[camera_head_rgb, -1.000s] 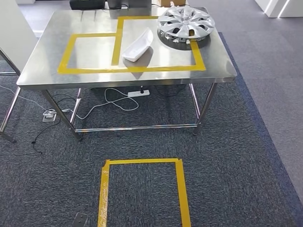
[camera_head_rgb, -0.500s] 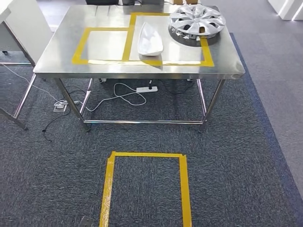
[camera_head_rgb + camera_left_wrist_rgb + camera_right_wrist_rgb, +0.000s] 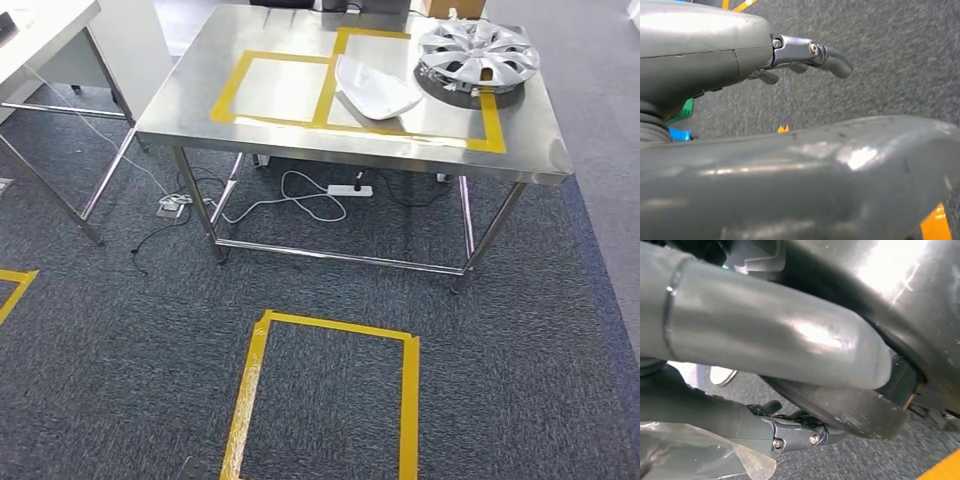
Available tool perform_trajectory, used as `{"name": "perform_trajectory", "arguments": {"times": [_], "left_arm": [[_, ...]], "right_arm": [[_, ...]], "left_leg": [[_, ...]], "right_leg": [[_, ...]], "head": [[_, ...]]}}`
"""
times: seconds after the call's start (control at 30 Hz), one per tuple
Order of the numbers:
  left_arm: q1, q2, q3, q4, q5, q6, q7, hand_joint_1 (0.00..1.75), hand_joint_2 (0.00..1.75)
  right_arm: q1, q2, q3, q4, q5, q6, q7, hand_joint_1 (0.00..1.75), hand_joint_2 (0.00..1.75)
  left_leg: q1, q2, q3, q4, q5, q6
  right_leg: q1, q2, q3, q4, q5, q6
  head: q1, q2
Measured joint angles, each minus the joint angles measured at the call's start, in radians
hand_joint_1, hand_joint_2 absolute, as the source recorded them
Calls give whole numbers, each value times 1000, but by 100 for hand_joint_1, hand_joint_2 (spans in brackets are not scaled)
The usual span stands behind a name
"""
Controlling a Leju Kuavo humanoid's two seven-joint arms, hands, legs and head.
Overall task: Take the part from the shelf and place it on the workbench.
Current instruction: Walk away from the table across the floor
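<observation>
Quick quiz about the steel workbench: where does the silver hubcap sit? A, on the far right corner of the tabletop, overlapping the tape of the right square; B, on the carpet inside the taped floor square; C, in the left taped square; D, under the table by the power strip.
A: in the head view the silver hubcap lies on the far right corner of the workbench, overlapping the yellow tape of the right square.

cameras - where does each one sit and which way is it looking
Head view: high on the body, looking forward and down at the steel workbench, a white part and a wheel cover; none of the body is seen.
Left wrist view: behind the left hand, facing grey carpet.
Right wrist view: behind the right hand, facing carpet and dark body parts.
All three share the carpet and yellow tape.
</observation>
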Motion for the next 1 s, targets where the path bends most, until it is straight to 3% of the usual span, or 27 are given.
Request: {"name": "perform_trajectory", "arguments": {"times": [0.07, 0.13, 0.2, 0.23, 0.27, 0.3, 0.33, 0.37, 0.43, 0.47, 0.5, 0.57, 0.63, 0.73, 0.77, 0.8, 0.83, 0.9, 0.93, 1.0], "left_arm": [[3, -2, -4, 1, -2, 1, 4, 0, 0], [5, -2, -4, 2, -2, 1, 5, 0, 0], [4, -2, -4, 2, -2, 1, 6, 0, 0], [3, -2, -4, 2, -2, 1, 6, 0, 0], [3, -2, -4, 2, -2, 1, 7, 0, 0], [5, -2, -4, 2, -1, 0, 9, 0, 0], [7, -2, -4, 2, -1, -4, 13, 0, 0], [8, -2, -4, 2, -2, -9, 19, 0, 0], [6, -1, -5, 2, -4, -16, 30, 0, 0], [5, -1, -5, 2, -4, -14, 33, 0, 0], [5, 0, -5, 2, -1, -8, 35, 0, 0], [7, 3, -4, 3, 6, 5, 35, 0, 0], [10, 7, -3, 3, 11, 14, 33, 0, 0], [7, 8, -2, 3, 12, 17, 32, 0, 0], [7, 8, -2, 3, 11, 15, 32, 0, 0], [8, 8, -2, 3, 9, 13, 32, 0, 0], [9, 8, -2, 3, 5, 10, 32, 0, 0], [10, 7, -3, 3, -6, 1, 32, 0, 0], [9, 6, -3, 4, -13, -4, 33, 0, 0], [6, 5, -4, 4, -27, -11, 35, 0, 0]], "right_arm": [[-1, 1, 4, 0, 0, 1, -1, 0, 0], [1, 2, 7, 0, 0, 0, -2, 0, 0], [4, 3, 9, 0, 0, 0, -2, 0, 0], [5, 2, 9, 0, 0, 0, -1, 0, 0], [6, 2, 9, 0, 0, 0, -1, 0, 0], [6, 2, 9, 0, 0, -1, -1, 0, 0], [7, 1, 9, 0, -1, 0, -1, 0, 0], [7, 1, 9, 0, -2, 0, -1, 0, 0], [8, 0, 9, 0, 4, 2, 1, 0, 0], [8, 0, 10, 0, 10, 3, 2, 0, 0], [9, -1, 13, 0, 18, 3, 3, 0, 0], [9, -3, 17, 0, 32, 4, 7, 0, 0], [8, -4, 21, -1, 37, 5, 10, 0, 0], [2, -5, 26, -1, 36, 10, 11, 0, 0], [-1, -5, 26, -1, 35, 12, 10, 0, 0], [-3, -5, 26, -1, 35, 14, 8, 0, 0], [-3, -5, 26, -1, 35, 15, 8, 0, 0], [-1, -5, 27, -1, 37, 16, 8, 0, 0], [1, -5, 28, -1, 38, 16, 8, 0, 0], [5, -5, 32, 0, 39, 18, 8, 0, 0]], "left_leg": [[2, -12, -14, 4, 6, -13], [1, 14, -33, 42, -22, -25], [4, 54, -80, 155, -90, -37], [7, 63, -107, 223, -122, -42], [9, 67, -124, 273, -140, -46], [12, 70, -124, 288, -139, -49], [13, 74, -104, 262, -120, -50], [14, 83, -68, 202, -88, -49], [10, 125, 7, 65, -43, -42], [6, 141, 26, 25, -35, -36], [3, 149, 30, 8, -35, -29], [1, 133, 24, 5, -31, -15], [5, 115, 20, 0, -22, 0], [5, 86, 7, -2, -12, 15], [4, 74, 4, -1, -10, 17], [3, 63, 3, -1, -8, 17], [2, 50, 2, 0, -7, 17], [1, 23, 0, 5, -5, 15], [0, 9, -3, 9, -4, 12], [-2, -13, -18, 19, 0, 3]], "right_leg": [[-2, -19, 2, -11, 2, -6], [-7, -43, 0, -16, 10, -14], [-7, -73, -3, -17, 13, -18], [-6, -88, -6, -17, 13, -19], [-5, -103, -8, -15, 13, -19], [-4, -117, -10, -14, 13, -19], [-4, -130, -11, -13, 13, -19], [-4, -142, -11, -11, 13, -18], [1, -162, -12, -6, 10, -14], [4, -170, -13, -3, 10, -10], [7, -179, -15, -2, 10, -6], [8, -194, -15, -2, 9, 4], [6, -167, -28, 22, -15, 14], [3, -93, -100, 195, -116, 21], [3, -84, -121, 254, -139, 20], [3, -81, -128, 283, -145, 19], [4, -79, -118, 275, -130, 18], [1, -63, -58, 162, -62, 14], [-1, -38, -28, 98, -36, 13], [-6, 3, 8, 18, -23, 13]], "head": [[1, 0], [-4, 0], [-9, 0], [-10, 0], [-10, 0], [-10, 0], [-10, 0], [-10, 0], [-10, 0], [-10, 0], [-10, 0], [-10, 0], [-8, 0], [-4, 0], [-4, 0], [-4, 0], [-4, 0], [-4, 0], [-4, 0], [-4, 0]]}}
